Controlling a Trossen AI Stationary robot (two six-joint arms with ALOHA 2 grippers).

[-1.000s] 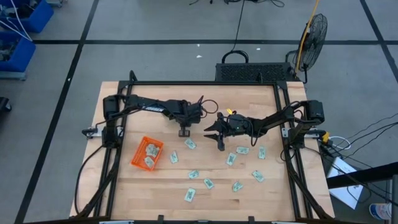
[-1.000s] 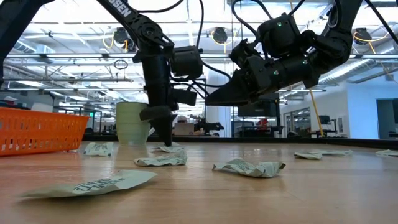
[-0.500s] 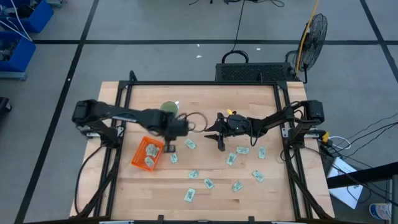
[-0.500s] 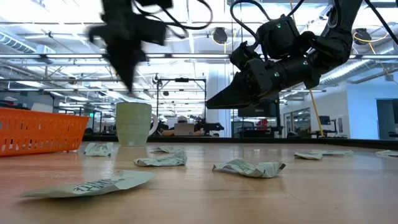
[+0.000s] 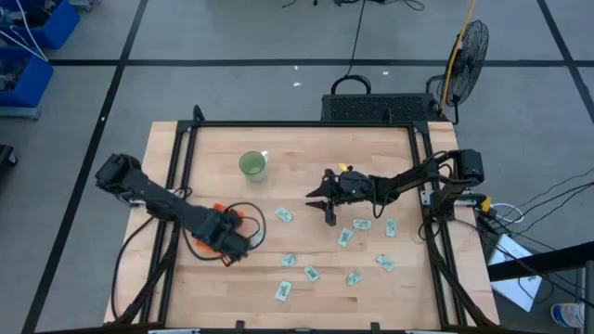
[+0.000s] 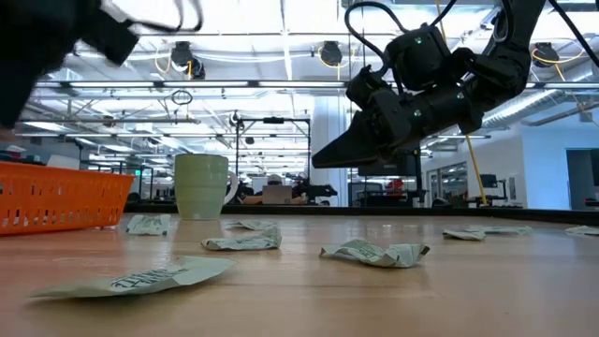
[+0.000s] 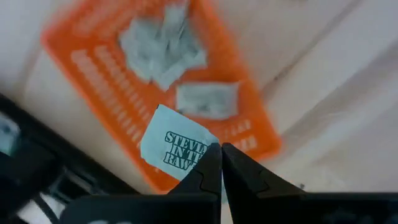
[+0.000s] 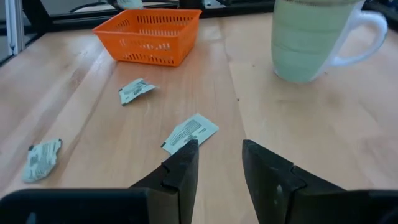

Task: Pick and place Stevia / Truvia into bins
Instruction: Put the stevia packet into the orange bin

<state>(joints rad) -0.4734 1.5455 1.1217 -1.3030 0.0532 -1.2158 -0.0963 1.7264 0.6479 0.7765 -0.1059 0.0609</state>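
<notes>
The packet (image 7: 177, 145) pinched in the left gripper (image 7: 221, 163) reads "STEVIA IN THE RAW" in dark print on a pale, flat paper rectangle; only that print can be read. The fingers are closed tight on one edge of it, and it sticks out from the tips toward ten o'clock in the left wrist view, hanging over the orange bin (image 7: 93, 68). In the bin lie several more crumpled pale packets, blurred.

From above, the left gripper (image 5: 225, 239) sits over the bin (image 5: 206, 243), at about eight o'clock on the table (image 5: 306, 148).

The right gripper (image 5: 327, 206) hovers near the table's centre with its fingers parted and nothing between them. In its wrist view a flat packet (image 8: 189, 132) lies on the wood just ahead of the fingertips, one more further off toward the bin (image 8: 149, 34), and another off to the left. A green mug (image 5: 251, 164) stands at about eleven o'clock. Loose packets, white with green print, are scattered from centre toward five o'clock.
</notes>
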